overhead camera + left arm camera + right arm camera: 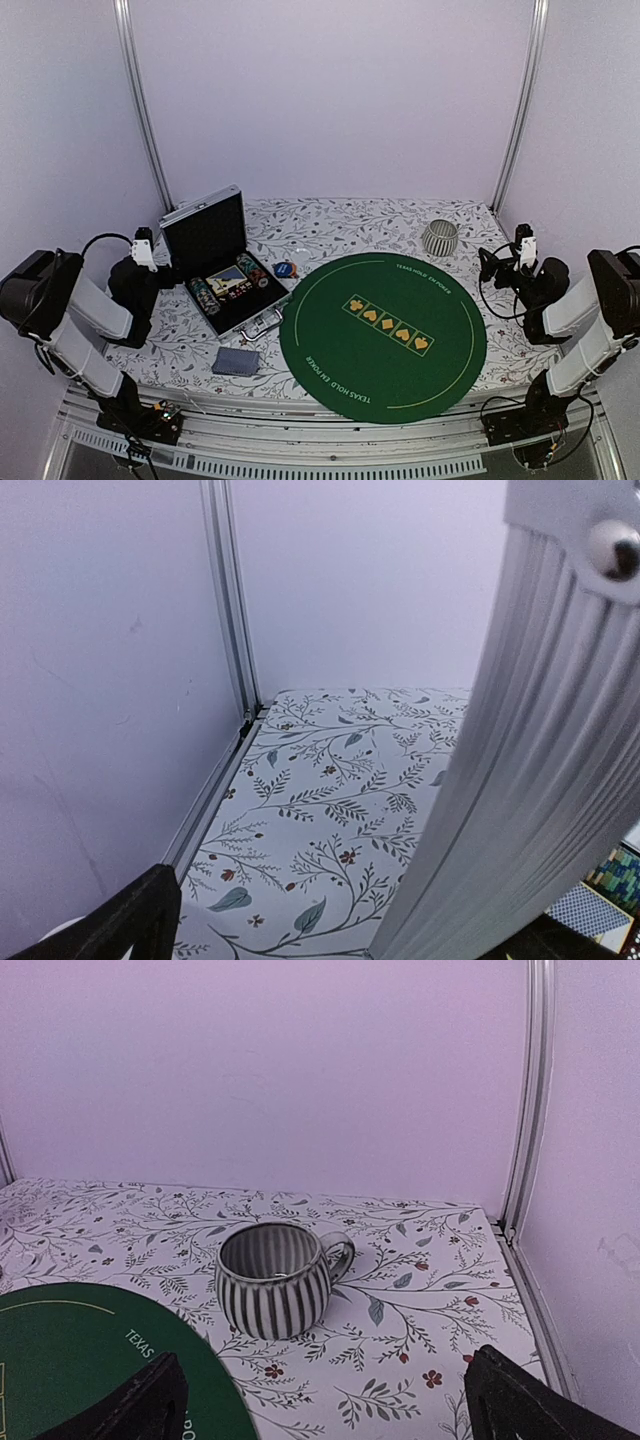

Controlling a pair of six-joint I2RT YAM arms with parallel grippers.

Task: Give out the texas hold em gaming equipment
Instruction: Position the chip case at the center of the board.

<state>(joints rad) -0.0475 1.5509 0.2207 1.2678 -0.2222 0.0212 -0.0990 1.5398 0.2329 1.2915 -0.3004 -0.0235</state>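
Note:
The open aluminium case point(212, 232) stands at the left with striped poker chips point(205, 293) in rows inside it. A grey-blue deck of cards point(236, 361) lies on the table in front of the case. A small blue disc point(287, 268) rests beside the case, at the edge of the green mat point(383, 335). My left gripper point(145, 248) hangs open just left of the case lid point(530, 780), with the lid's edge between its fingers point(130, 920). My right gripper point(523, 243) is open at the far right, apart from all of it, its fingers point(520, 1400) wide.
A ribbed grey cup point(272, 1280) stands on the flowered cloth at the back right, ahead of the right gripper point(330, 1410). The round green mat point(80, 1360) covers the table's middle. Walls and metal posts point(232, 610) close in the back corners.

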